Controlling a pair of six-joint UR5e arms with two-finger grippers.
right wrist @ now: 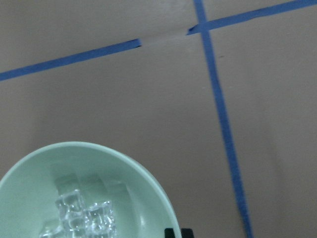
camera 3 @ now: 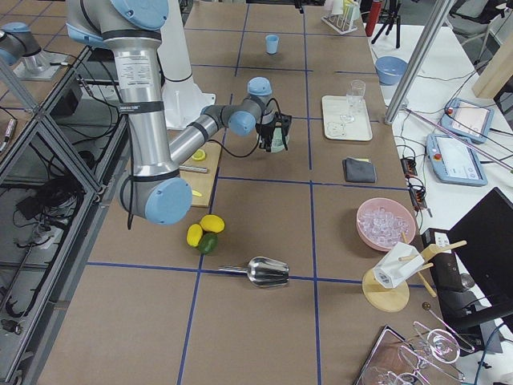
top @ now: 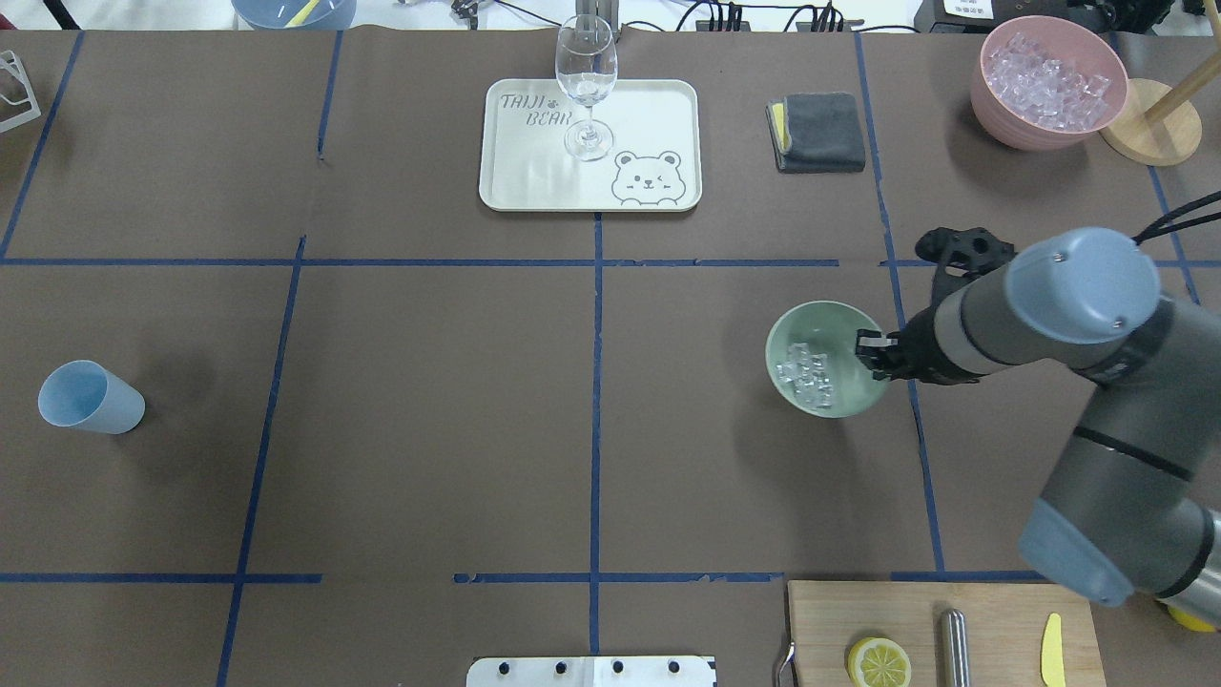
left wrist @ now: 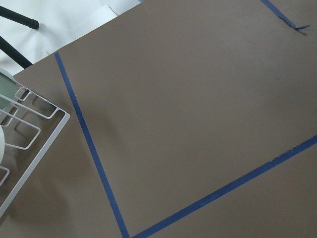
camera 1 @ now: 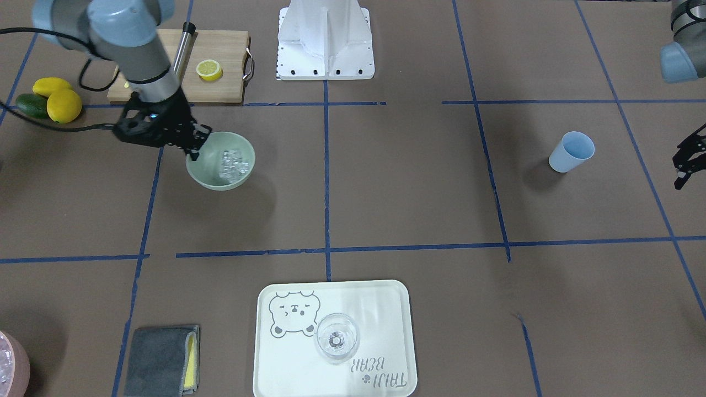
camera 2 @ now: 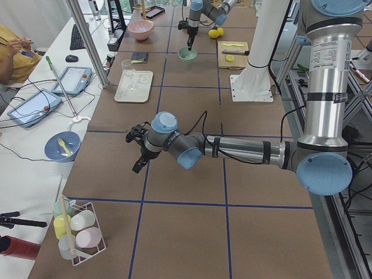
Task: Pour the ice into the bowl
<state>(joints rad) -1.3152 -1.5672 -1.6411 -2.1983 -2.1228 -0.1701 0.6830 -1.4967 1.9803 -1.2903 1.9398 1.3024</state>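
finding: the right claw [camera 1: 194,144] appears closed on the rim of the green bowl [camera 1: 212,181], on the arm's side, with the rim pinched between its fingers. the ice [camera 1: 231,164] lies heaped inside the bowl, toward the side away from the claw. whether the bowl rests on the table or is raised cannot be told. the left claw [camera 1: 685,162] hangs spread and empty, well apart from the bowl, beyond the blue cup [camera 1: 572,152]

risks, as judged: the hold is on one edge only, so the bowl may swing or slip between the fingers if moved quickly, and the slick cubes would slide to the low side and over the rim. letting go with the bowl tilted could set it rocking. the cutting board [camera 1: 226,49] sits near, and a careless sideways sweep could knock the bowl against it
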